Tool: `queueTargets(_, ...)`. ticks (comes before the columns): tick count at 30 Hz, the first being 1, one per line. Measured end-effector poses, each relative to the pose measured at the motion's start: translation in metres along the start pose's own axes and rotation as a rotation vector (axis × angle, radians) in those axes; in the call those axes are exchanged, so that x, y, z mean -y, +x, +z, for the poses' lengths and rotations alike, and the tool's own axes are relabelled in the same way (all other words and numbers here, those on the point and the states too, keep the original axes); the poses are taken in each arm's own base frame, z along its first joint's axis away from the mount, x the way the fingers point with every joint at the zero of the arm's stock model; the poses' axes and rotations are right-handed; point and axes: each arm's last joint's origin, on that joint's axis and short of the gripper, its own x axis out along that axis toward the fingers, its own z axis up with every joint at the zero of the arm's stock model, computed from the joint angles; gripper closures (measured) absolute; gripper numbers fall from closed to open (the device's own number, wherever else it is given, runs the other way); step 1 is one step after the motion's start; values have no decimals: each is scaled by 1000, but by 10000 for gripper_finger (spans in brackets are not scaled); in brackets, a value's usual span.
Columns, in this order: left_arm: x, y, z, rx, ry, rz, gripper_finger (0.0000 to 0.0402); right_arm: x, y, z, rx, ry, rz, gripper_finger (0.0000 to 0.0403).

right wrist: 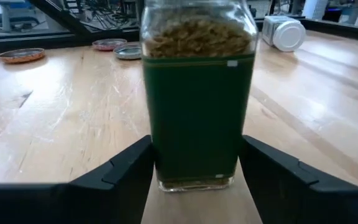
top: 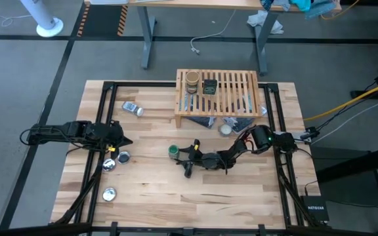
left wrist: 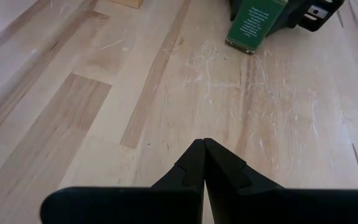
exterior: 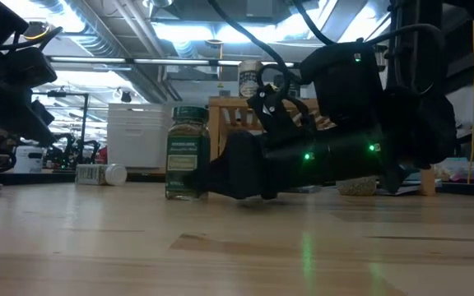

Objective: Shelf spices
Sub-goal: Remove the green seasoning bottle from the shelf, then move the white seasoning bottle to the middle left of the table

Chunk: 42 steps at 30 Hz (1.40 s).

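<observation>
While the right gripper (top: 181,160) had its fingers (right wrist: 122,169) closed against both sides of the green-lidded jar (top: 174,151), that jar stood upright on the table (top: 241,196), in front of the shelf (top: 218,92) and off its left front corner. Contact showed in the right wrist view, jar body (right wrist: 197,106) wedged between the pads, base looked down on the wood. So: gripped, judged not yet lifted.

Left gripper (top: 127,140) was closed on nothing, parked well left of the shelf, pointing toward the green jar (left wrist: 253,22). Idle.

Clear white-capped jar (top: 133,109) lay on its side just left of the shelf, at table level. Not shelved.

On the shelf's slats: squat tan-brown jar (top: 191,82) and dark tin (top: 209,86), side by side toward the left end. Both looked done.

Something round and pale (top: 226,129) sat at the shelf's front edge, on the table just clear of the slats; could not tell what it was. Three flat silver round pieces (top: 109,193) lay far left of the shelf, not task items.

Judgement: two of four shelved, third in hand, fourth untouched. Roughly half done. The lying jar will likely need a different approach from the standing one.
</observation>
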Motion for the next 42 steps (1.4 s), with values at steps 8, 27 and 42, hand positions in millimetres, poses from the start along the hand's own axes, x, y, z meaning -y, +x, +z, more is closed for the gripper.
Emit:
queueTargets(8, 0, 0, 0, 0, 0, 0, 402, 4, 2, 0, -3, 25, -8, 127)
queueTargets(27, 0, 0, 0, 0, 0, 1, 402, 21, -37, 4, 125, 92, 117, 11)
queueTargets(42, 0, 0, 0, 0, 0, 1, 402, 42, -85, 42, 162, 103, 69, 13)
